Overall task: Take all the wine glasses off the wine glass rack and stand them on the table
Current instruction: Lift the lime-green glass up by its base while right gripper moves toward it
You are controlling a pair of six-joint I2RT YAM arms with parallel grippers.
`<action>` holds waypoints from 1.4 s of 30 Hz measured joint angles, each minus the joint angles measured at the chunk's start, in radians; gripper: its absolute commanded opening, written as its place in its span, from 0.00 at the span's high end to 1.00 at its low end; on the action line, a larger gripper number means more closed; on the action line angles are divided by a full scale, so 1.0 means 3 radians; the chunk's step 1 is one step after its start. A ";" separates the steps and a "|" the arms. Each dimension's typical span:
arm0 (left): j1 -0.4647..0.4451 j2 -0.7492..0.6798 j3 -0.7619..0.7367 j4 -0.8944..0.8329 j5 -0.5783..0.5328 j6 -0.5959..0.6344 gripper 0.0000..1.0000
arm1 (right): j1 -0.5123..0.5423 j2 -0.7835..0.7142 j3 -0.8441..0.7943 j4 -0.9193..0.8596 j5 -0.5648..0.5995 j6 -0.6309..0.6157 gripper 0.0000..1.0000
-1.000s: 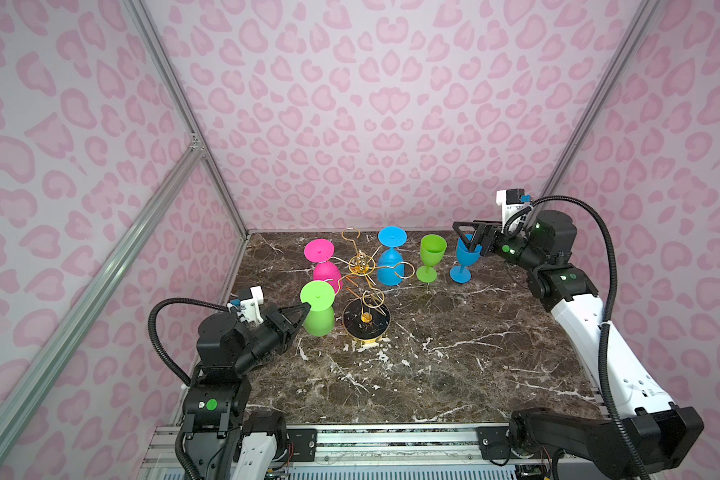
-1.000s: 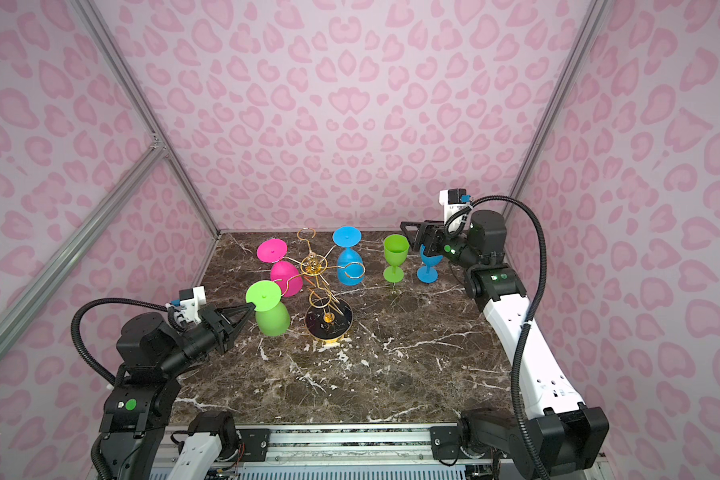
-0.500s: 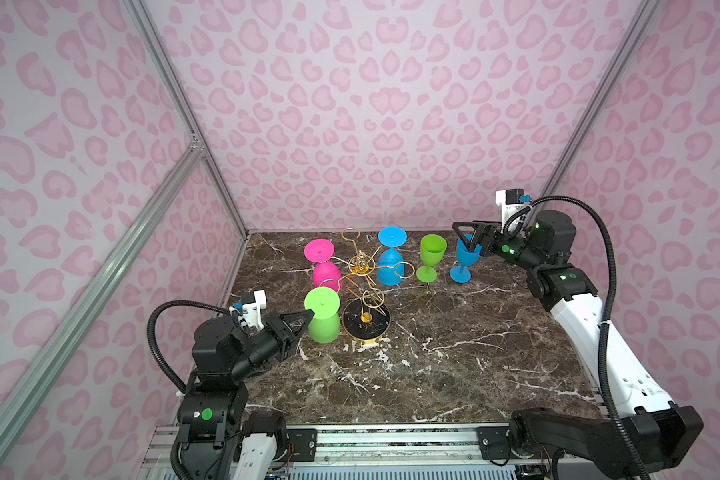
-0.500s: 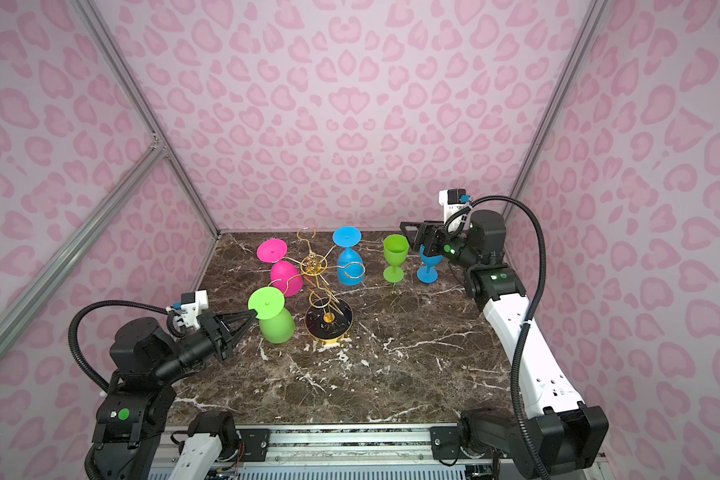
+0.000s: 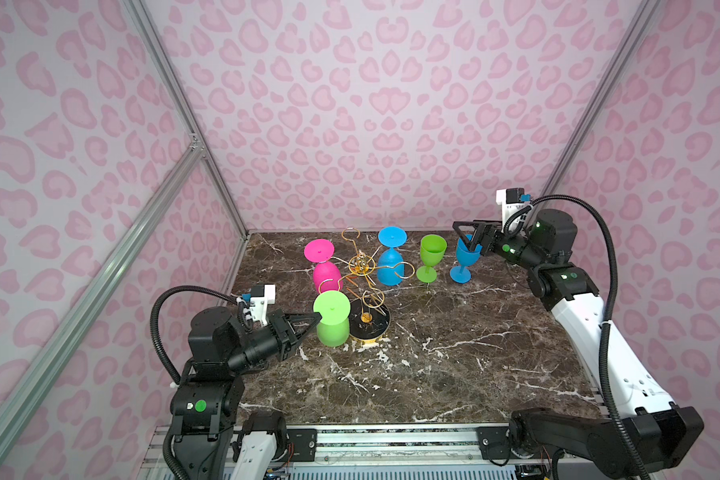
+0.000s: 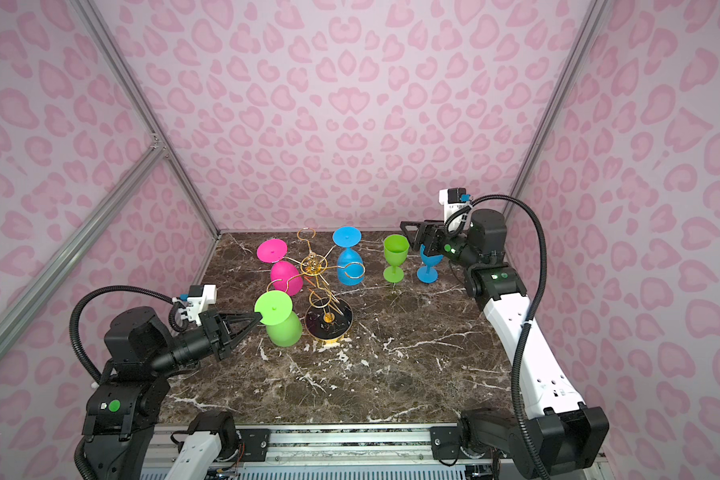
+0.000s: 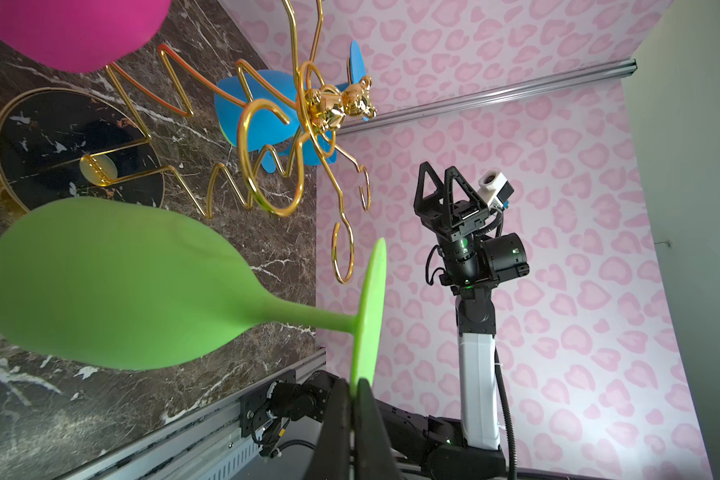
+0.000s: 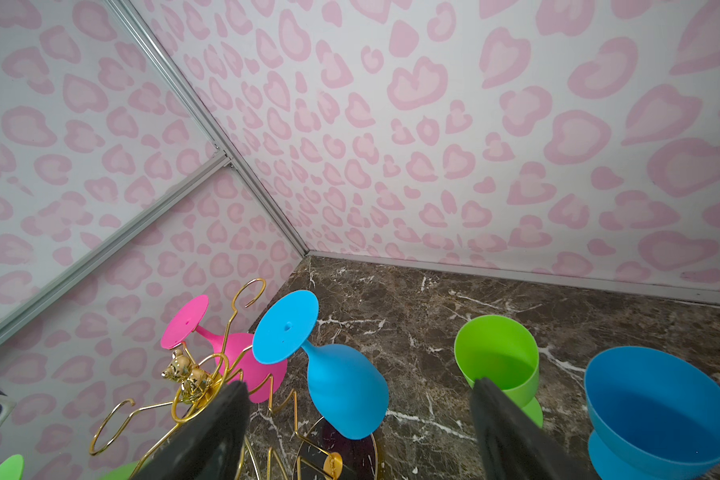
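The gold wire wine glass rack [image 5: 362,266] [image 6: 313,266] stands on its round black base [image 5: 371,322] at mid-table. A lime green wine glass [image 5: 331,328] [image 6: 283,328] [image 7: 113,282] hangs upside down beside that base. My left gripper [image 5: 319,318] [image 6: 260,318] [image 7: 353,390] is shut on the rim of its foot. In the left wrist view its stem is clear of the nearest empty gold loop [image 7: 344,253]. My right gripper [image 5: 464,235] [image 6: 412,235] [image 8: 358,386] hovers open at the back right, holding nothing.
A pink glass [image 5: 327,274] and a blue glass [image 5: 389,266] hang upside down on the rack. An upright green glass [image 5: 431,253] and an upright blue glass [image 5: 464,259] stand on the marble table [image 5: 454,365] below the right gripper. Pink-patterned walls close in the back and sides.
My left gripper has carried the green glass a little higher and toward the table's front, and the left arm has risen with it. The right arm has not moved.
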 measured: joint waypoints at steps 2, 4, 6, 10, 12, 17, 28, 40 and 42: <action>0.0000 0.0029 0.0053 0.0001 0.0061 -0.0001 0.97 | 0.0000 0.0010 0.0009 0.0001 0.0000 0.0001 0.15; 0.0000 0.0057 0.0112 0.0000 0.0117 -0.0004 0.97 | 0.0001 0.0028 0.0009 0.0000 -0.0001 0.0001 0.15; 0.0000 0.0081 0.0174 0.0001 0.0169 -0.0006 0.97 | 0.0003 0.0039 0.0009 -0.0001 -0.0003 0.0003 0.15; 0.0000 0.0117 0.0277 0.0003 0.0247 -0.0009 0.97 | 0.0011 0.0039 0.0052 -0.0013 -0.0023 0.0003 0.15; 0.0000 0.0145 0.0333 0.0003 0.0286 -0.0011 0.97 | 0.0023 0.0039 0.0083 -0.0041 -0.0043 -0.0011 0.15; 0.0000 0.0270 0.0510 0.0010 0.0395 -0.0013 0.97 | 0.0036 0.0038 0.0146 -0.0136 -0.0089 -0.0084 0.15; 0.0000 0.0451 0.0858 0.0010 0.0473 0.0014 0.97 | 0.0036 0.0015 0.0184 -0.0223 -0.0090 -0.0148 0.15; 0.0000 0.0599 0.1137 0.0191 0.0182 -0.0025 0.97 | 0.0036 0.0001 0.0337 -0.0261 -0.0118 -0.0212 0.15; 0.0000 0.0608 0.1139 0.0273 0.0164 -0.0089 0.97 | 0.0036 0.0004 0.0371 -0.0280 -0.0137 -0.0230 0.15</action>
